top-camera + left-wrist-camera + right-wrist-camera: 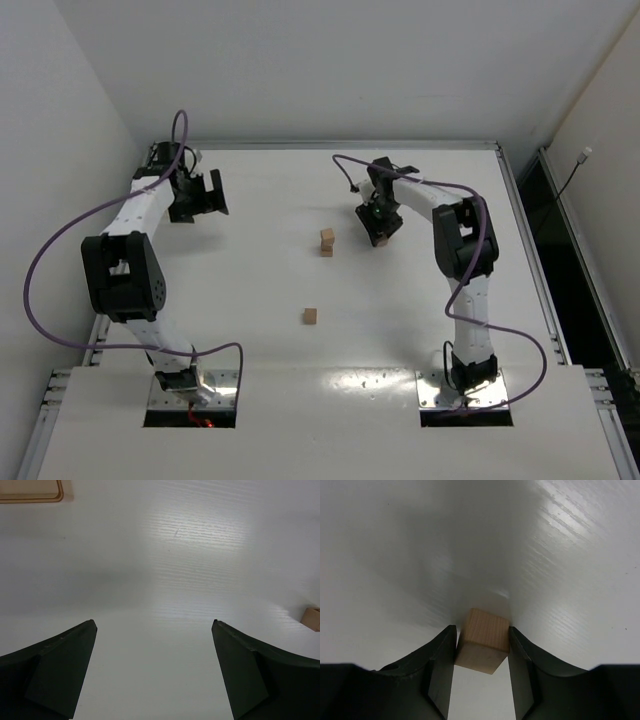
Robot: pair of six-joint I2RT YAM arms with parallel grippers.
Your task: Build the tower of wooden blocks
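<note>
My right gripper (381, 230) is shut on a light-tan wood block (484, 640), pinched between both fingers close over the white table, right of the tower. The tower (326, 241) stands mid-table and looks two cubes high. A single wood block (310, 316) lies nearer the arm bases, below the tower. My left gripper (205, 195) is open and empty at the far left; in its wrist view the fingers (60, 675) are wide apart over bare table, and a tan block (312, 618) shows at the right edge.
The corner of a larger tan box (30, 492) shows at the top left of the left wrist view. The table's raised metal rim (520, 215) runs along the right side, and white walls stand at the back and left.
</note>
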